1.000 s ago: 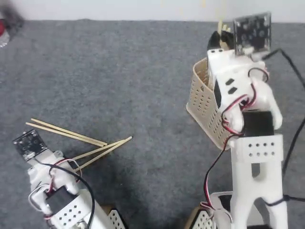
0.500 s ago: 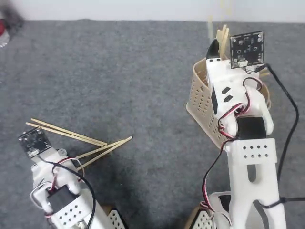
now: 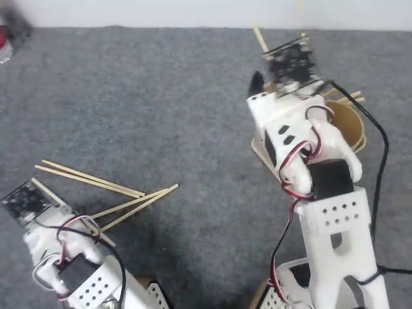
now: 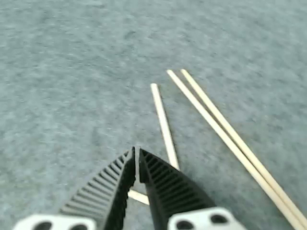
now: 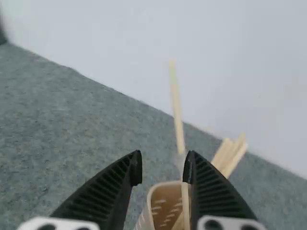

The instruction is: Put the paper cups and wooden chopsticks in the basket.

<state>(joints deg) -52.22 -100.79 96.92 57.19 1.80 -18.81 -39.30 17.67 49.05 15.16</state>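
High view. The right arm [image 3: 302, 148] stood over the basket [image 3: 259, 147] and hid most of it. A paper cup [image 3: 355, 129] showed its brown rim just beside the arm, apparently seated in the basket. An upright chopstick [image 3: 260, 38] poked out past the arm's far end and leaned outward, probably resting on the basket wall. The loose chopsticks [image 3: 90, 179] lay fanned on the grey tabletop [image 3: 161, 96], just ahead of the left arm [image 3: 64, 257] and well apart from the basket.

Left wrist view. The left gripper [image 4: 137, 157] had its jaws pressed together with nothing between them, low over the tabletop. One loose chopstick lay just beyond its tips, with its near end running under the gripper. A pair lay side by side a little farther off to one side. Judged: the gripper was placed for a pick, but its jaws must part first.

Right wrist view. The right gripper [image 5: 161, 168] had its jaws apart and held nothing. The basket rim sat directly beneath them. The upright chopstick rose beyond the tips against the pale wall [image 5: 216, 57], more stick ends fanning out to one side. Judged: a delivery looked done on this side. The loose chopsticks remained to be brought over.
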